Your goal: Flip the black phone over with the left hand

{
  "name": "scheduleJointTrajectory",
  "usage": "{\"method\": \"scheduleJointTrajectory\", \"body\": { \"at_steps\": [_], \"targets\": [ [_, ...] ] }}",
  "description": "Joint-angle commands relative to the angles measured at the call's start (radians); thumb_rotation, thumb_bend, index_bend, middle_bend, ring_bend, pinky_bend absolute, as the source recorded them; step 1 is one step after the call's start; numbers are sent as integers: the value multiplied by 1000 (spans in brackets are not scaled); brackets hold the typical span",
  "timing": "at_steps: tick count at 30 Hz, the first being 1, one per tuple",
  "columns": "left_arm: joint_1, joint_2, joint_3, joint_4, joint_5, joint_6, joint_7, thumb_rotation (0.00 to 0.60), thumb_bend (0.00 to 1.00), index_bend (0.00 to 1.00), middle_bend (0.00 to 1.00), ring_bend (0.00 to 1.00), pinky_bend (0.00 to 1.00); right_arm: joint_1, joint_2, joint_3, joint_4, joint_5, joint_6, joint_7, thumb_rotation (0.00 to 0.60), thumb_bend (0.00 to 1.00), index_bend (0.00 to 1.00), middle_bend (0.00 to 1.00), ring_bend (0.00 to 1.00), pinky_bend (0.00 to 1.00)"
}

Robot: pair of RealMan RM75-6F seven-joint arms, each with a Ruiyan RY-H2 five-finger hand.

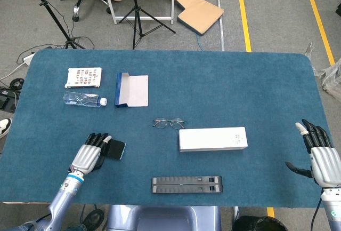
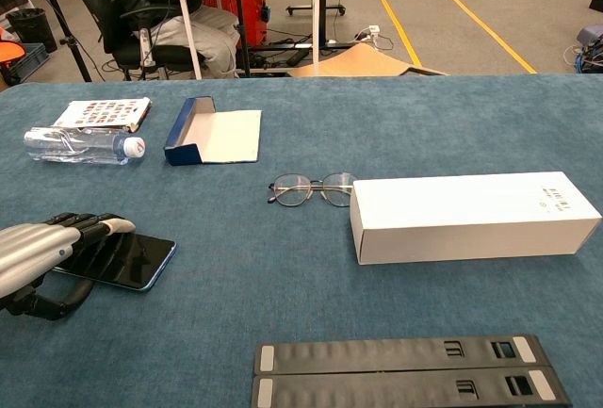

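The black phone lies at the table's near left, screen up, its left part hidden under my left hand. The fingers of my left hand lie over the phone's top, and the thumb curls in at its near edge, but the hand is still wide open. Only the phone's right end shows past the fingertips. My right hand hovers far off at the table's near right corner with its fingers spread and nothing in it. The chest view does not show it.
A pair of glasses and a long white box lie mid-table. Two black bars sit by the near edge. A water bottle, a card packet and an open blue case lie at the far left.
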Motion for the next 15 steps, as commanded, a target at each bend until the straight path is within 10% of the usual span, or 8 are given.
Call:
{"method": "scheduleJointTrajectory", "body": {
  "at_steps": [1, 15],
  "targets": [
    [-4, 3, 0, -5, -1, -3, 9, 600, 444, 51, 53, 87, 31, 0, 0, 0, 0, 0, 0, -1, 600, 0, 51, 0, 0, 0],
    [-14, 128, 21, -200, -46, -45, 99, 600, 714, 200, 223, 251, 153, 2, -2, -3, -1, -2, -4, -4, 600, 0, 51, 0, 0, 0]
  ]
}}
